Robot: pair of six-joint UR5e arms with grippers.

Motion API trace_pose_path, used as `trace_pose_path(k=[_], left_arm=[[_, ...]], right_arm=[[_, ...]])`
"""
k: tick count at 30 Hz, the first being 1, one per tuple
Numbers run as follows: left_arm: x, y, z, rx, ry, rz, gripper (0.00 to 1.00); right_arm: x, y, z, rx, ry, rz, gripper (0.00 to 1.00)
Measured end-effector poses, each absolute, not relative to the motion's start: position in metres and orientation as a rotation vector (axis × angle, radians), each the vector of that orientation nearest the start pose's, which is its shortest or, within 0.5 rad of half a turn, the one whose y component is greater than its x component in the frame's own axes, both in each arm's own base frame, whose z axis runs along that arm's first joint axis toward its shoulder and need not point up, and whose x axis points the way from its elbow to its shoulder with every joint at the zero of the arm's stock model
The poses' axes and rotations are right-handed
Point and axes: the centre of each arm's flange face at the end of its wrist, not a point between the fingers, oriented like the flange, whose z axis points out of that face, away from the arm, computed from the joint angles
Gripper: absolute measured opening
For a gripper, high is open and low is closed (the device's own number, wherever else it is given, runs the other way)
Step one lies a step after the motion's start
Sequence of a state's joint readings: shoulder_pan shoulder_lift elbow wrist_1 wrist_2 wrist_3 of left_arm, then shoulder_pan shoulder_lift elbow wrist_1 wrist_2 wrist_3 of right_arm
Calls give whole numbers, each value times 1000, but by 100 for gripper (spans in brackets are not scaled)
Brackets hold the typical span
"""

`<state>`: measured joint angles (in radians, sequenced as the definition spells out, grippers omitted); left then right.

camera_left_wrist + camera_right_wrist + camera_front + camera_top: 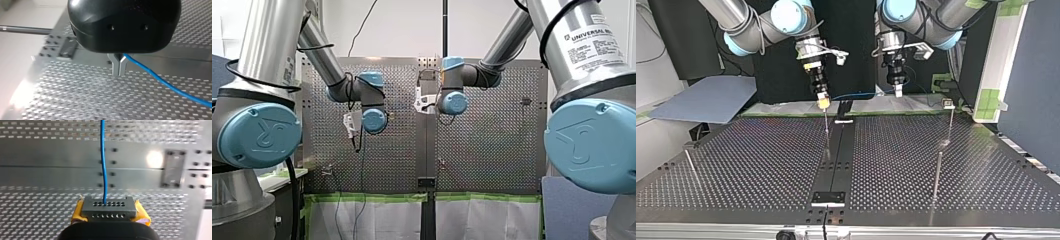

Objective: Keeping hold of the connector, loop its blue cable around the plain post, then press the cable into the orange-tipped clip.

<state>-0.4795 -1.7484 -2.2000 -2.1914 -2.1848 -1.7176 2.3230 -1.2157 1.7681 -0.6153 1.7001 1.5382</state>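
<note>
Clamped shut, the right tool (108,213) holds the connector (108,206) between its yellow pads (78,211). The connector is a small grey block with two rows of round holes along its face. The blue cable (103,157) comes out of one hole in the upper row and runs straight ahead of the tool over the perforated tabletop (761,165), with a slight bend on the way.

Across from it, the left tool (119,71) has its metal fingers (115,66) pressed together. The cable comes out from between them near their roots and trails off to one side above the tabletop. The tool's black body covers the upper part of the fingers, so how much cable lies inside the grip stays hidden.

From across the tabletop both tools hang above its far edge, near each other but apart, and the cable shows as a thin blue line strung between them. A thin post (826,131) stands just below the right tool. Two more stand further towards the left arm's side: a plain one (937,175) nearer the camera and one with a small pale head (950,120) behind it. I cannot tell whether that head is the orange-tipped clip. In the front view the cable is too fine to follow.
</note>
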Motion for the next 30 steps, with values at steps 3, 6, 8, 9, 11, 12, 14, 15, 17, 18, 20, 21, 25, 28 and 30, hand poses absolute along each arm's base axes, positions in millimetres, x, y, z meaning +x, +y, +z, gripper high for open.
trace_pose_path(k=[3, 6, 8, 9, 11, 12, 14, 15, 17, 18, 20, 21, 25, 28, 30], left_arm=[[361, -270, 230, -289, 1407, -79, 1], [364, -269, 247, -306, 1389, -85, 1], [364, -267, 256, -316, 1381, -88, 1], [364, -266, 260, -319, 1377, -89, 1], [364, -263, 269, -329, 1371, -88, 1], [364, -262, 274, -335, 1366, -87, 1], [364, -259, 285, -349, 1356, -82, 1], [364, -257, 289, -354, 1352, -81, 1], [364, -255, 300, -366, 1342, -77, 1], [365, -253, 305, -371, 1336, -74, 1], [366, -250, 319, -381, 1321, -71, 1], [367, -249, 326, -386, 1313, -69, 1], [370, -244, 356, -404, 1277, -68, 1], [371, -239, 377, -414, 1253, -66, 1], [370, -237, 391, -419, 1237, -65, 1]], right_arm=[[490, -352, 282, 1583, -778, 1693, 0], [492, -358, 295, 1585, -765, 1701, 0], [493, -361, 302, 1588, -759, 1705, 0], [494, -364, 307, 1590, -756, 1707, 0], [495, -367, 313, 1594, -754, 1707, 0], [495, -370, 316, 1596, -754, 1706, 0], [495, -372, 320, 1602, -754, 1703, 0], [495, -374, 322, 1607, -754, 1702, 0], [495, -375, 325, 1617, -752, 1700, 0], [495, -377, 327, 1626, -751, 1700, 0], [495, -378, 330, 1638, -749, 1698, 0], [495, -379, 332, 1647, -748, 1698, 0], [498, -383, 342, 1663, -735, 1707, 0], [501, -386, 353, 1662, -723, 1722, 0], [503, -389, 359, 1658, -716, 1733, 0]])
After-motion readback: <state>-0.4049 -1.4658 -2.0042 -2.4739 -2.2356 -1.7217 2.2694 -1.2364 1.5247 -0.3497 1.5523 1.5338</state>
